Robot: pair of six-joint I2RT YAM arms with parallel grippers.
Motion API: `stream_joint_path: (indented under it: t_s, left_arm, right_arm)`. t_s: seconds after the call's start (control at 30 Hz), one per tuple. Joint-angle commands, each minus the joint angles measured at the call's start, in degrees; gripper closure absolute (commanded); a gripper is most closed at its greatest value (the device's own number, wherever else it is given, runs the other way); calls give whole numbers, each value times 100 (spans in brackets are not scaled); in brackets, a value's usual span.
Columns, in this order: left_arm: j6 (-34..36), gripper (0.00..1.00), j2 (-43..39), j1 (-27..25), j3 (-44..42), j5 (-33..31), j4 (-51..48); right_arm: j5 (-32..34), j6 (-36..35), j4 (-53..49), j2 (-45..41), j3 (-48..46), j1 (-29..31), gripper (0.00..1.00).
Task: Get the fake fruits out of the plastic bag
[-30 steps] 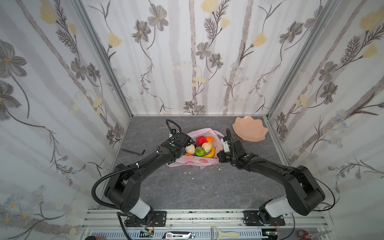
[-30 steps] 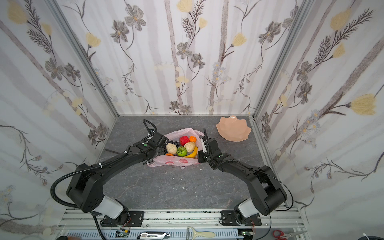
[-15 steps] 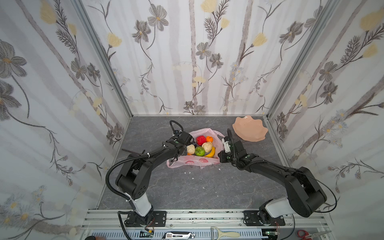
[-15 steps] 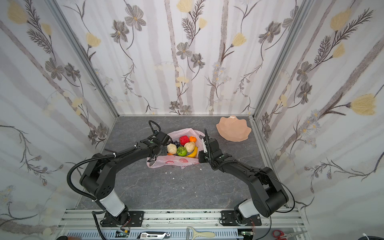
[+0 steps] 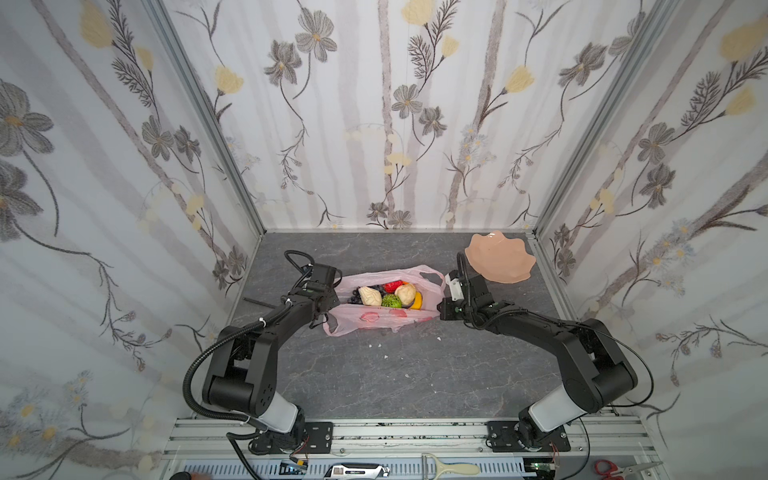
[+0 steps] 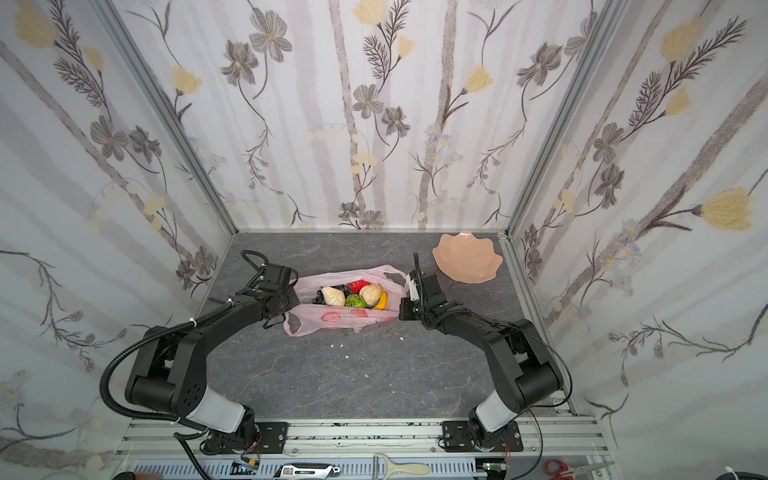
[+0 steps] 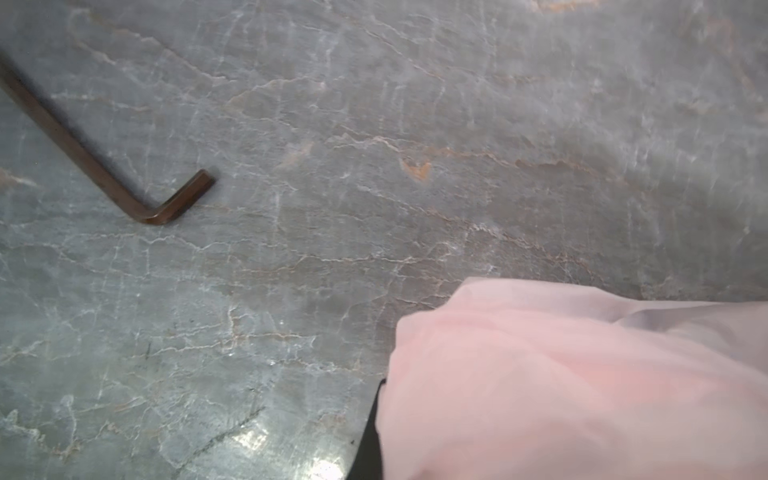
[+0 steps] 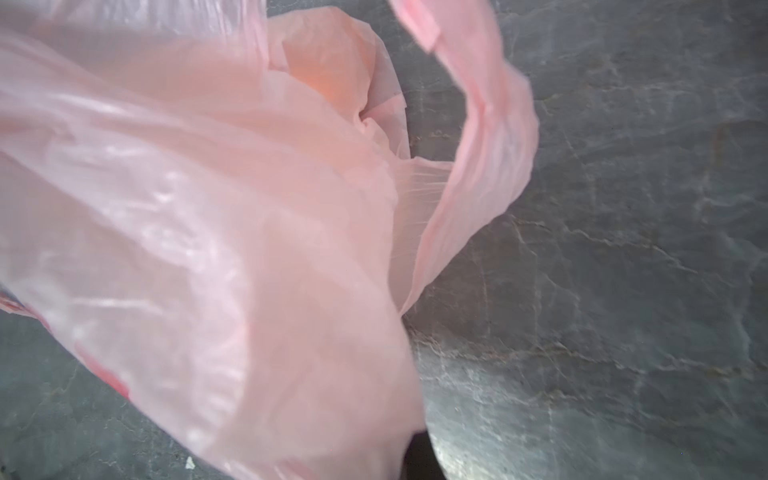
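Since a second ago the left end effector (image 5: 329, 302) has gone from wide to closed. In both top views it pinches the left rim of the plastic bag (image 5: 374, 323), and the right end effector (image 5: 441, 309), also closed, grips the right rim. The fake fruits (image 5: 386, 294) lie inside the open bag on the table (image 5: 374, 374), and a peach dish (image 5: 498, 262) sits well apart.

The left wrist view shows pink film bunched over a dark finger (image 7: 370, 436), with a hex key (image 7: 104, 166) apart on the table.

The right wrist view is mostly filled by bag film, which hides the fingers, and one handle loop (image 8: 490, 166) arcs above the table.
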Motion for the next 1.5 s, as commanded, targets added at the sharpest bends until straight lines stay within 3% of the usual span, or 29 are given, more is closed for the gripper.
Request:
stream_joint_path:
  t_s: [0.0, 0.17, 0.37, 0.53, 0.73, 0.9, 1.2, 1.33, 1.47]
  left_arm:
    - [-126, 99, -242, 35, -126, 450, 616]
    - [-102, 98, -407, -306, -280, 588, 634]
    - [-181, 97, -824, -501, -713, 470, 720]
    - [-386, 97, -1265, -524, -1302, 325, 1299]
    - [-773, 97, -1790, -546, -1787, 114, 1665]
    - [-900, 97, -2010, -667, -1928, 293, 1779]
    - [-666, 98, -1901, -1153, -2113, 351, 2275]
    - [-490, 98, -1857, -1240, -2164, 378, 2490]
    - [-298, 98, -2003, -1249, -2426, 553, 3012]
  right_arm:
    - [28, -92, 20, 329, 592, 183, 95]
    - [123, -99, -237, 802, 1355, 587, 96]
    - [258, -20, -272, 860, 1452, 674, 90]
    - [8, 190, -253, 584, 1226, 556, 61]
    - [156, 237, -342, -229, 760, 431, 34]
    - [275, 315, -475, -1150, 382, 165, 20]
    - [971, 971, -738, -2629, -98, -1134, 11]
    - [518, 1844, -405, -2788, -414, -2111, 10]
    - [397, 2381, 19, -2587, -575, -2652, 11]
